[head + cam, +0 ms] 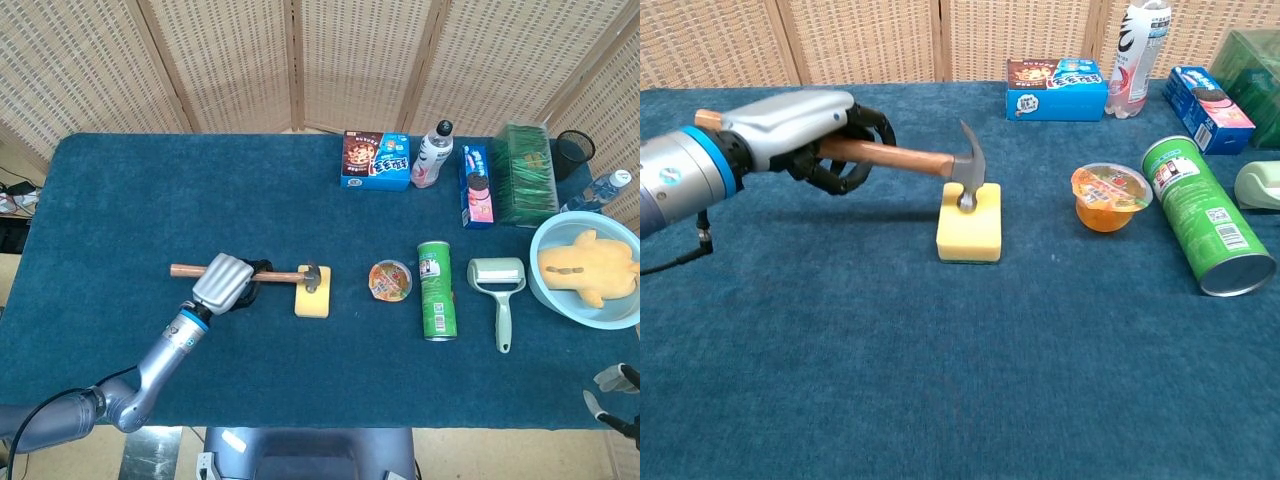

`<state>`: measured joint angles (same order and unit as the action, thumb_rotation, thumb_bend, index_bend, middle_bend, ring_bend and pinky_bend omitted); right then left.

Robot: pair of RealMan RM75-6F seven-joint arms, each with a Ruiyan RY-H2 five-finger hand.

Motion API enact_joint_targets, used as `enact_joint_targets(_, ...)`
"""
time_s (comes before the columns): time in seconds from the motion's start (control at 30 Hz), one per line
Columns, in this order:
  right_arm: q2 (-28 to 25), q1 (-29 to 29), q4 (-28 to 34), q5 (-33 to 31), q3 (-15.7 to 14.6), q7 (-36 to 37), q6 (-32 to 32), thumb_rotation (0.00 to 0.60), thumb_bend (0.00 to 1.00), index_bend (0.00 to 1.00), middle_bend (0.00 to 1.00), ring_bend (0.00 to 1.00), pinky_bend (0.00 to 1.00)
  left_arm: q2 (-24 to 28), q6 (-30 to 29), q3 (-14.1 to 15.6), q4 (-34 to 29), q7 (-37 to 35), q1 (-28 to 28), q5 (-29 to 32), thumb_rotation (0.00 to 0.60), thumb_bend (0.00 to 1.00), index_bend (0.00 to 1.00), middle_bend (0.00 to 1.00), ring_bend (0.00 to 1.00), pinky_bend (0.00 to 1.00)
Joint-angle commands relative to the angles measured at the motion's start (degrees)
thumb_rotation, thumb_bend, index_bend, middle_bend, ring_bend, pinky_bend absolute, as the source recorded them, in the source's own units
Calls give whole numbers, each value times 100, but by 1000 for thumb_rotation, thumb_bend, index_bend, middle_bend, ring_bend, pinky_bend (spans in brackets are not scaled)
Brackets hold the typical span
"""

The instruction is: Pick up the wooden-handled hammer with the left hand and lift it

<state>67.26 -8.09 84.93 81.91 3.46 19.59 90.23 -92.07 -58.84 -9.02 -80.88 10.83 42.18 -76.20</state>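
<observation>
My left hand (pixel 225 283) (pixel 818 138) grips the wooden handle of the hammer (pixel 277 276) (pixel 902 158). The handle slopes down to the right in the chest view. Its metal head (pixel 969 178) rests on the top of a yellow sponge block (pixel 313 298) (pixel 970 228). The handle's butt end (pixel 177 269) sticks out to the left past the hand. My right hand (pixel 612 392) shows only as a few fingertips at the bottom right edge of the head view; its state is unclear.
Right of the sponge stand a jelly cup (pixel 1110 196), a lying green can (pixel 1205 214) and a lint roller (pixel 500 288). A cookie box (pixel 1055 88), a bottle (pixel 1140 45), a blue box (pixel 1208 96) and a light blue bowl (pixel 556 300) holding a yellow toy line the back and right.
</observation>
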Motion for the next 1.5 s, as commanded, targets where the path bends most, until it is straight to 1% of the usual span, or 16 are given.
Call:
enact_joint_targets(0.03, 9, 2, 15, 9, -5, -22, -13, 600, 287, 534, 577, 511, 460, 61, -884, -376, -206, -436, -195, -191, 600, 617, 589, 769, 677, 803)
enact_joint_targets(0.1, 12, 3, 36, -6, 0, -78, -19, 600, 287, 534, 577, 511, 460, 71, -1195, -411, -203, -693, -295, -364, 600, 616, 589, 769, 677, 803)
enact_joint_targets(0.23, 5, 17, 83, 3, 5, -133, -36, 600, 287, 534, 577, 511, 460, 335, -1415, -318, -342, -892, -487, -521, 600, 609, 589, 769, 677, 803)
enact_joint_targets(0.33, 3, 42, 119, 30, -3, -178, -68, 600, 287, 534, 577, 511, 460, 543, -1420, -190, -450, -980, -633, -525, 600, 605, 589, 769, 677, 803)
enact_joint_targets(0.4, 10, 90, 158, 71, -13, -238, -125, 600, 287, 534, 577, 510, 460, 765, -1339, 34, -513, -1085, -802, -514, 600, 601, 589, 769, 677, 803)
enact_joint_targets(0.53, 21, 144, 208, 101, -11, -313, -180, 600, 287, 534, 577, 508, 460, 927, -1318, 216, -495, -1194, -968, -516, 600, 594, 589, 769, 677, 803)
enact_joint_targets(0.67, 32, 223, 277, 149, -15, -418, -261, 600, 287, 534, 576, 508, 460, 957, -1281, 374, -280, -1437, -1164, -430, 600, 587, 589, 769, 677, 803)
enact_joint_targets(0.83, 61, 306, 373, 163, -10, -586, -348, 600, 287, 534, 576, 507, 460, 754, -1209, 559, 363, -1850, -1355, -407, 600, 562, 589, 769, 677, 775)
enact_joint_targets(1.03, 25, 339, 474, 168, -13, -711, -363, 600, 287, 533, 575, 505, 460, 410, -875, 714, 1015, -2313, -1455, -333, 600, 501, 589, 762, 623, 656)
enact_joint_targets(1.07, 19, 332, 482, 169, -14, -721, -347, 600, 287, 533, 574, 505, 460, 372, -821, 722, 1067, -2350, -1446, -342, 600, 475, 557, 731, 581, 619)
enact_joint_targets(1.13, 11, 318, 498, 170, -18, -731, -316, 600, 287, 533, 574, 503, 460, 343, -737, 729, 1103, -2398, -1419, -369, 600, 389, 380, 597, 448, 518)
enact_joint_targets(1.2, -1, 306, 521, 161, -12, -736, -287, 600, 287, 533, 574, 502, 460, 395, -607, 769, 1058, -2441, -1379, -416, 600, 268, 105, 396, 267, 384)
enact_joint_targets(1.23, -8, 297, 530, 154, -10, -734, -271, 600, 287, 533, 574, 501, 460, 454, -559, 776, 1008, -2426, -1367, -424, 600, 240, 53, 345, 222, 349)
enact_joint_targets(1.27, -14, 291, 530, 151, -12, -728, -262, 600, 287, 533, 574, 500, 460, 506, -548, 768, 947, -2394, -1371, -415, 600, 213, 12, 286, 169, 306)
enact_joint_targets(1.33, -21, 289, 522, 146, -10, -719, -256, 600, 287, 532, 573, 499, 460, 596, -581, 742, 823, -2338, -1407, -382, 600, 190, 0, 229, 120, 260)
enact_joint_targets(1.5, -44, 325, 488, 178, 5, -679, -264, 600, 287, 529, 569, 495, 449, 977, -871, 702, 243, -2002, -1632, -271, 600, 175, 0, 212, 104, 239)
